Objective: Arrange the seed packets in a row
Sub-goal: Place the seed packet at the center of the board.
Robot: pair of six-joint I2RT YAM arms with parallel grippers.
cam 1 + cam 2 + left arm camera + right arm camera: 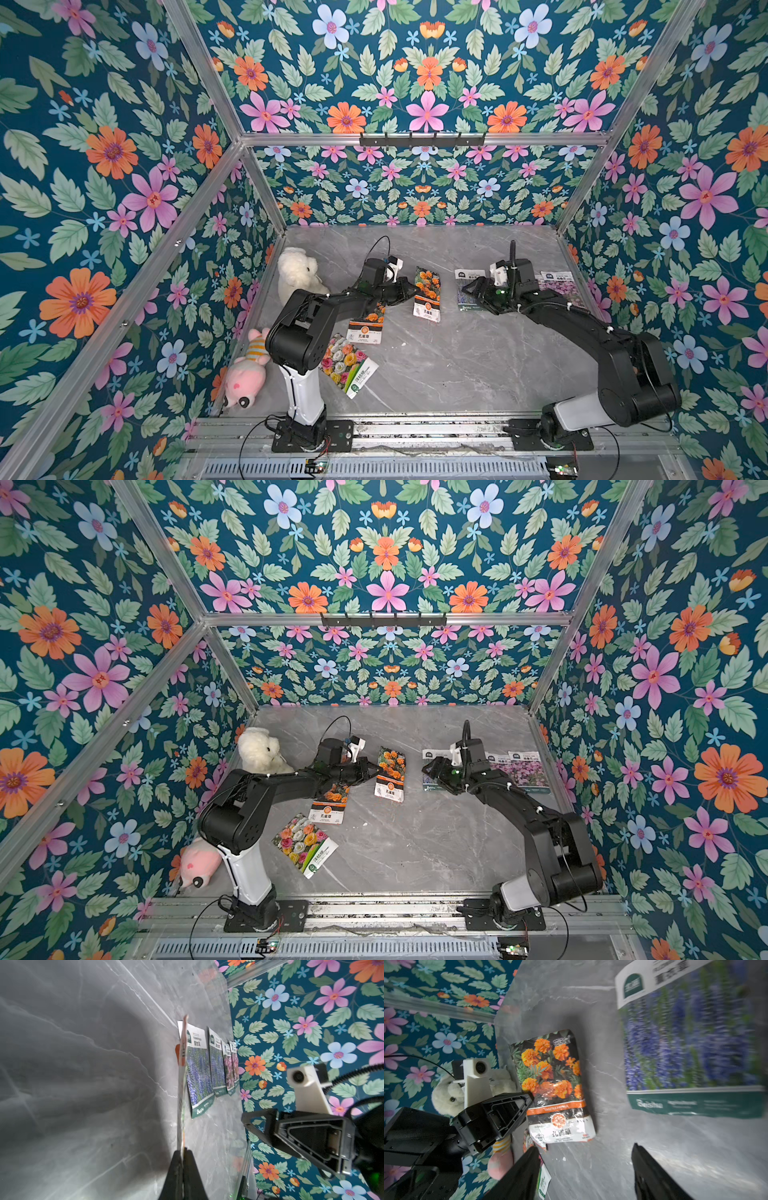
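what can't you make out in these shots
- Second lavender packet: hidden under the right arm in both top views; the left wrist view shows it.
- Lying marigold packet: top half under the left arm, both top views.
- Marigold packet in the left pincer: edge-on in left wrist view.
- Nearest lavender packet: blurred, cropped, right wrist view.

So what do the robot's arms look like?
The left arm and right arm are chunky and black, each with a white bottom section. A small white camera block sits on each wrist. Black cables trail from them. The fingers are black, pointed wedges.
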